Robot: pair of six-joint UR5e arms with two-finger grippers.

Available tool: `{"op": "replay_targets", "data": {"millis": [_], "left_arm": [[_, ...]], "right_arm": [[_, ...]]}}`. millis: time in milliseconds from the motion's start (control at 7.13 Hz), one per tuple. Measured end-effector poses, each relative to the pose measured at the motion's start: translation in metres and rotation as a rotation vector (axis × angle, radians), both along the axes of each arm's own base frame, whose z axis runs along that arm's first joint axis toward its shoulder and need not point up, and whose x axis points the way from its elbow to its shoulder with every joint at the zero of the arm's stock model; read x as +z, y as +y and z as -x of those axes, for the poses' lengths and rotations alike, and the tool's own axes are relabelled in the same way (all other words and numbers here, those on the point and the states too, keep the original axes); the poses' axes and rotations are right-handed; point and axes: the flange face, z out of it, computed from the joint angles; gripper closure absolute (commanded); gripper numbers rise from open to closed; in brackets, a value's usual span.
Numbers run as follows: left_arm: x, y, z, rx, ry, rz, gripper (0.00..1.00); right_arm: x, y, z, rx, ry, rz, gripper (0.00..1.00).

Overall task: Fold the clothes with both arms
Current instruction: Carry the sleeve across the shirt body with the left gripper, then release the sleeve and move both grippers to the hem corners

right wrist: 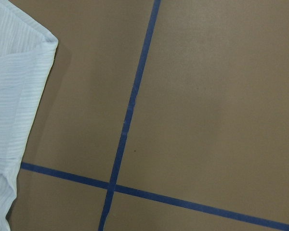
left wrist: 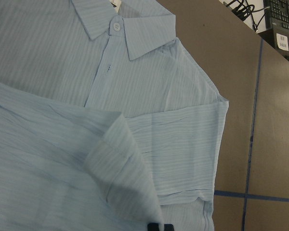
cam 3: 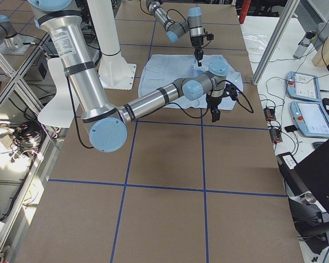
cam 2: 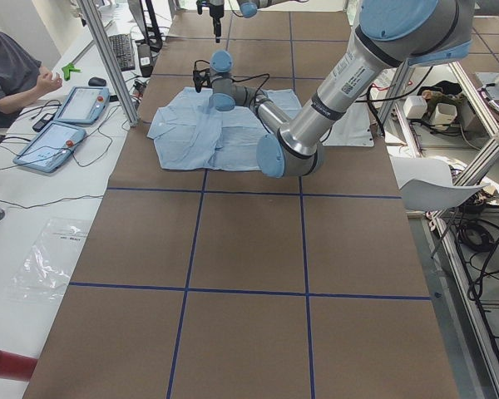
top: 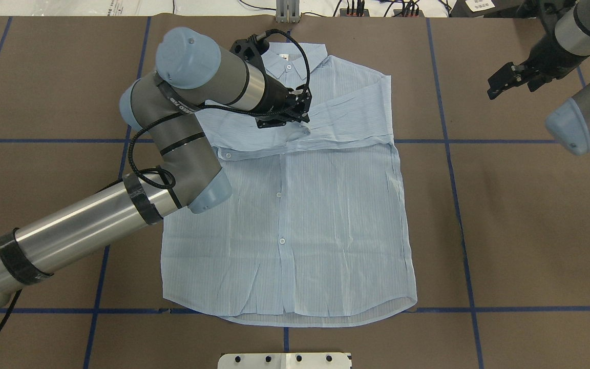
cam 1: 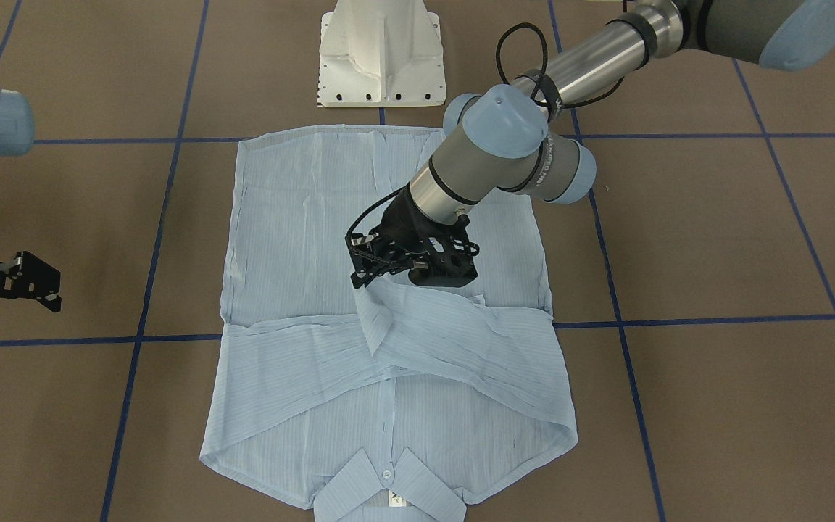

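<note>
Here the left pincer (cam 1: pixel 359 280) pinches the shirt (cam 1: pixel 301 217) sleeve.

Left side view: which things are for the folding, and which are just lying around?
For the job:
shirt
left gripper, shut on the shirt
right gripper, open, off to the side

Just lying about:
tablets
keyboard
bag

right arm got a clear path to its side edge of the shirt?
Likely yes: the right gripper hangs over bare table beside the shirt, nothing between; the left gripper is mid-chest.
</note>
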Motion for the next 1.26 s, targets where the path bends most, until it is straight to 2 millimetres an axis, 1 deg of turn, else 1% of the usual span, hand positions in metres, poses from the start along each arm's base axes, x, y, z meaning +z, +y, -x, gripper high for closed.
{"op": "replay_targets", "data": {"millis": [140,281,421,561,701,842,982,1122,1262], "left_arm": [[-0.002,0.014,-0.024,0.009,-0.008,-0.003,0.02],[-0.004,0.031,-0.048,0.010,-0.016,-0.009,0.00],[-0.006,0.047,-0.067,0.007,-0.021,-0.017,0.00],[-0.013,0.063,-0.083,0.009,-0.019,-0.039,0.00],[-0.022,0.074,-0.091,0.026,-0.017,-0.071,0.00],[-0.024,0.081,-0.095,0.058,-0.019,-0.091,0.00],[-0.018,0.086,-0.095,0.098,-0.027,-0.099,0.00],[-0.004,0.091,-0.090,0.124,-0.051,-0.101,0.00],[0.010,0.098,-0.077,0.142,-0.099,-0.110,0.00]], "right_arm": [[0.000,0.000,0.000,0.000,0.000,0.001,0.00],[0.001,0.000,0.000,0.000,0.000,0.001,0.00],[0.001,0.000,0.000,-0.001,0.001,0.001,0.00],[0.001,0.000,0.000,-0.001,0.001,0.002,0.00],[0.001,0.000,0.000,-0.001,0.001,0.002,0.00],[0.001,0.000,0.000,0.002,0.000,0.003,0.00],[-0.003,0.003,0.003,0.013,-0.006,0.013,0.00],[-0.014,0.011,0.011,0.037,-0.021,0.032,0.00],[-0.029,0.031,0.025,0.060,-0.043,0.057,0.00]]}}
